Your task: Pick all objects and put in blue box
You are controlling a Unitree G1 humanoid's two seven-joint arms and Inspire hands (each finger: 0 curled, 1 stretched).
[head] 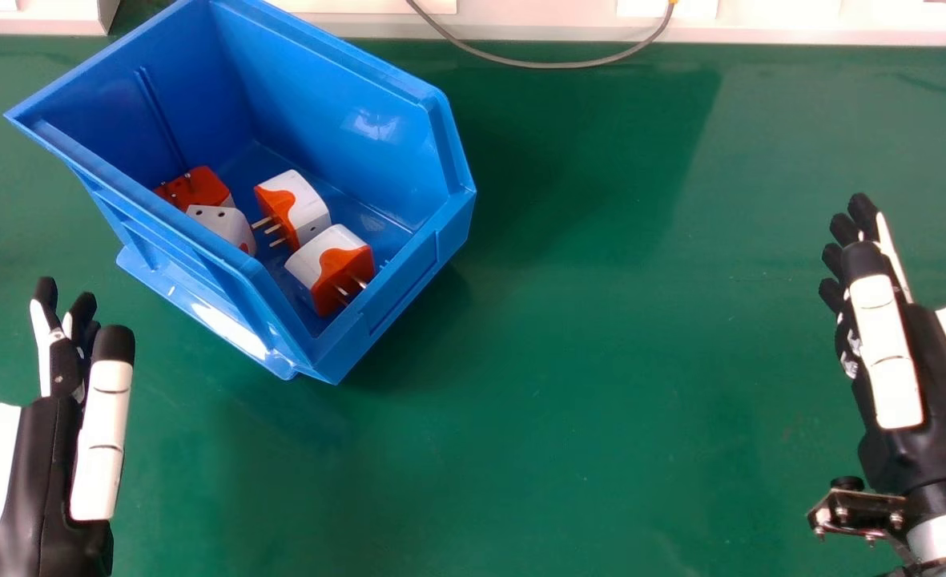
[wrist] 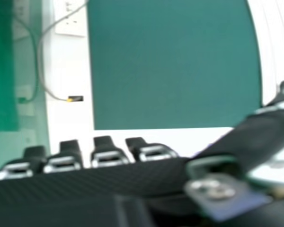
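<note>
Inside the blue box [head: 360, 72], four orange-and-white plugs [head: 307, 210]

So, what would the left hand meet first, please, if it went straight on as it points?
Probably the blue box, near its leftmost corner, though the left hand might pass above it.

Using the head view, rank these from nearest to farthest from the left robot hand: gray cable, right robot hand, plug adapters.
1. Plug adapters, inside the blue box, ahead and to the right.
2. Gray cable, farther right, near the top edge.
3. Right robot hand, on the far right side.
</note>
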